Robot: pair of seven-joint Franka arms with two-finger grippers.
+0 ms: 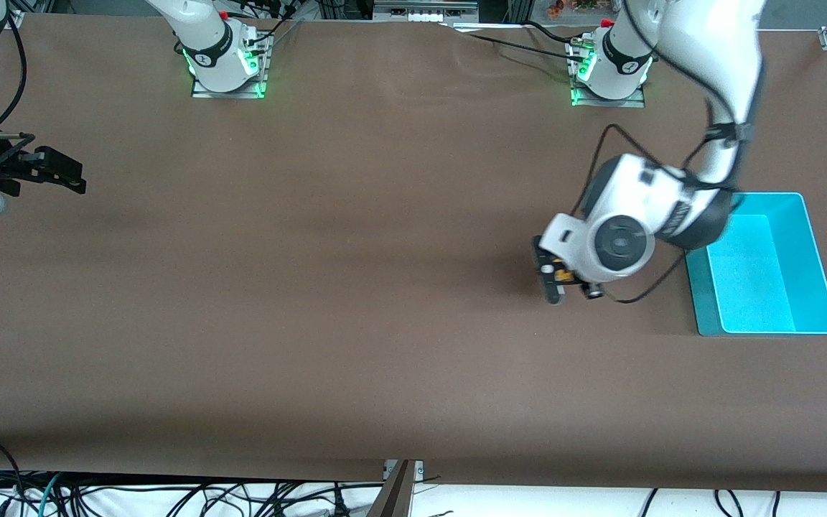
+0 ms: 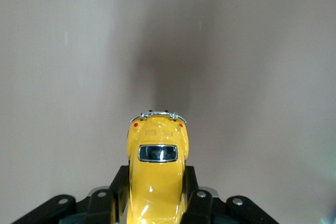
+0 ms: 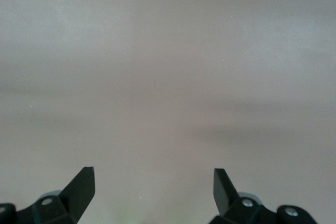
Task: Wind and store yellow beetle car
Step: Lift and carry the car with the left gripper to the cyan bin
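Your left gripper [image 1: 555, 276] is clamped on the yellow beetle car [image 2: 156, 174], fingers [image 2: 116, 192] pressed against both its sides, well above the brown table [image 1: 313, 287] just beside the teal bin [image 1: 819, 273], toward the left arm's end. Your right gripper [image 3: 154, 190] waits at the right arm's end of the table, its fingers spread wide with nothing between them.

Mostly hidden in the front view under the left arm's wrist: yellow beetle car [image 2: 156, 174], only a yellow speck showing there. Cut off by the left wrist view's lower edge: its front end, wheels unseen. Right gripper [image 1: 62, 172] partly cropped at the frame edge.
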